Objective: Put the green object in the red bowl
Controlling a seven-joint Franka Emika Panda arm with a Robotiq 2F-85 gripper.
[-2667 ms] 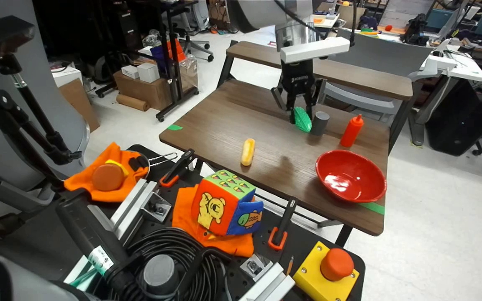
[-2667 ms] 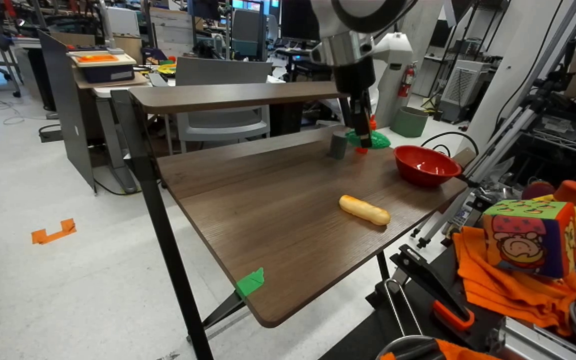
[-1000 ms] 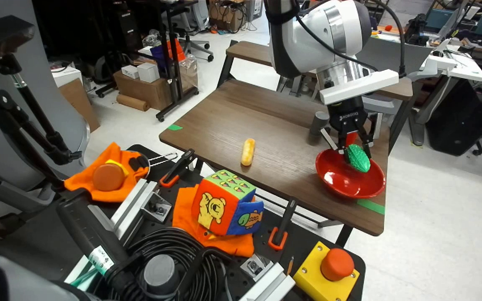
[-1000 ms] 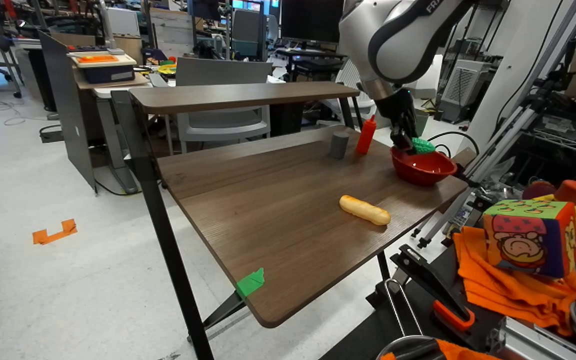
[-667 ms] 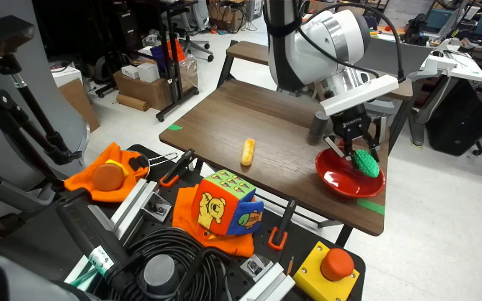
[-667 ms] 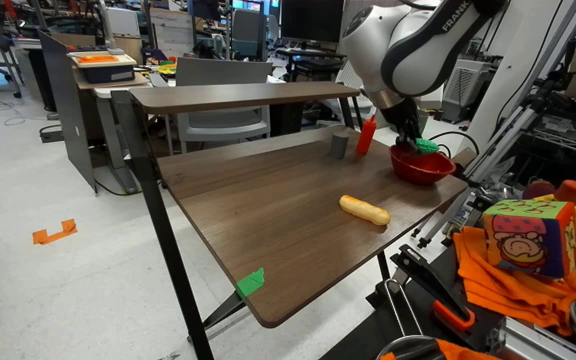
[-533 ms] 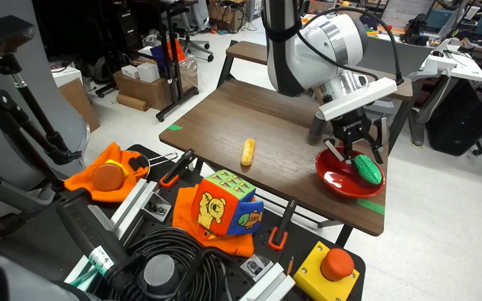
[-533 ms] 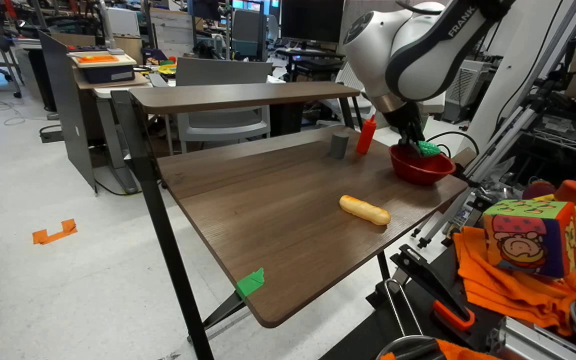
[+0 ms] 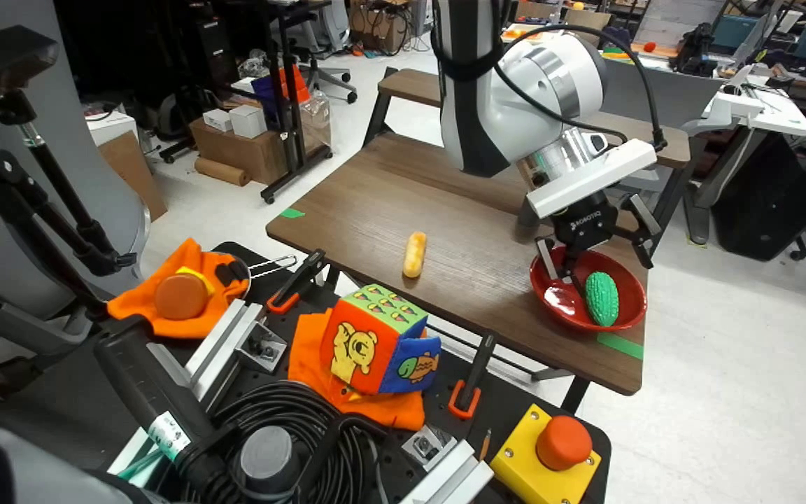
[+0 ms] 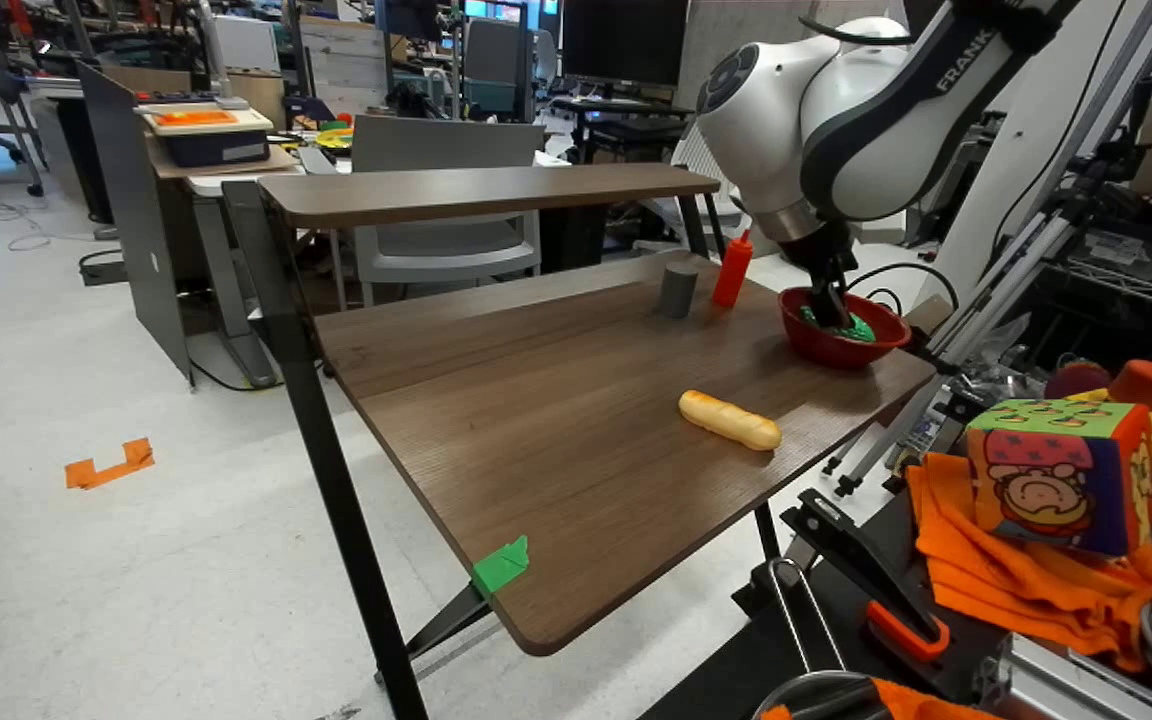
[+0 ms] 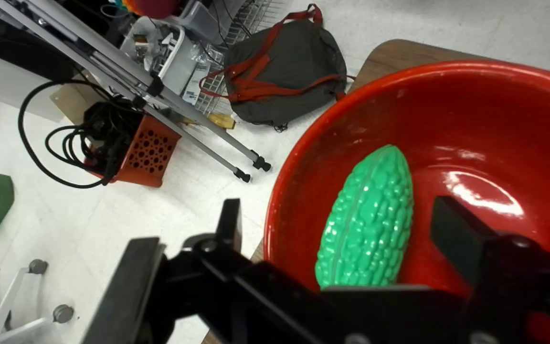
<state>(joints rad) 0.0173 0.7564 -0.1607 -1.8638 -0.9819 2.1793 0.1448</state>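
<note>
In the nearest part of the wrist view, the gripper [image 11: 344, 229] is seen with its fingers spread wide and nothing held, and below them the green object [image 11: 368, 224] is seen lying inside the red bowl [image 11: 470, 110]. The release is judged to be the step in hand, almost completed, and for the next move a careful lift is called for, with the fingers kept apart so that the rim is not caught. Compared with a moment earlier, the fingers are parted more widely and the green object is settled lower in the bowl, whereas farther away the yellow object [image 9: 414, 255] is found unmoved on the table [image 9: 368, 203].
</note>
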